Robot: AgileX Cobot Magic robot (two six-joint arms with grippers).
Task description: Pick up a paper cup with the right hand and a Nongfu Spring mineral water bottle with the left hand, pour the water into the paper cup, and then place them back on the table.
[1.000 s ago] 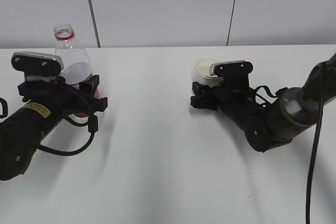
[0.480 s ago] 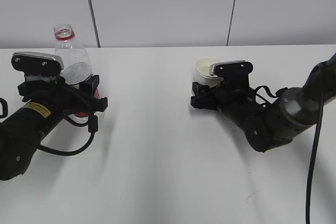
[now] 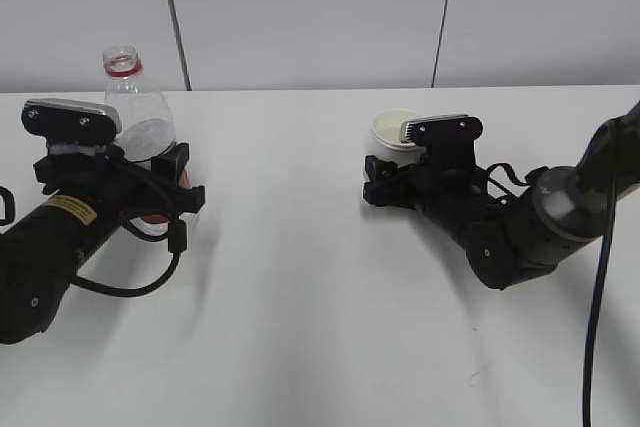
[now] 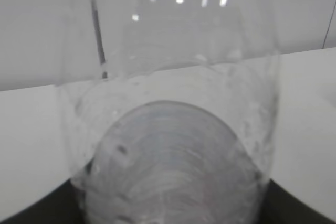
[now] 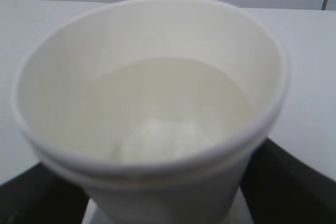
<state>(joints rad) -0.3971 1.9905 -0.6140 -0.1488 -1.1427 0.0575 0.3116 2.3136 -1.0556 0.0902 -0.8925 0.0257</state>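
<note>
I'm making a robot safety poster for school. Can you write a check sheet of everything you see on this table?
Surface: white table, bare in the middle.
Job's things: bottle upright, uncapped; paper cup upright, holding water.
Clutter: nothing seen.
Grippers: left gripper around the bottle's lower part; right gripper at the cup, grip unclear.
Cables: black cable looped by left arm; another at right edge.
Surroundings: pale panelled wall.

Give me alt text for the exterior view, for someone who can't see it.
Two black robot arms rest low on a white table: the left gripper around an upright, uncapped water bottle, the right gripper around a white paper cup. A plain grey panelled wall stands behind.
</note>
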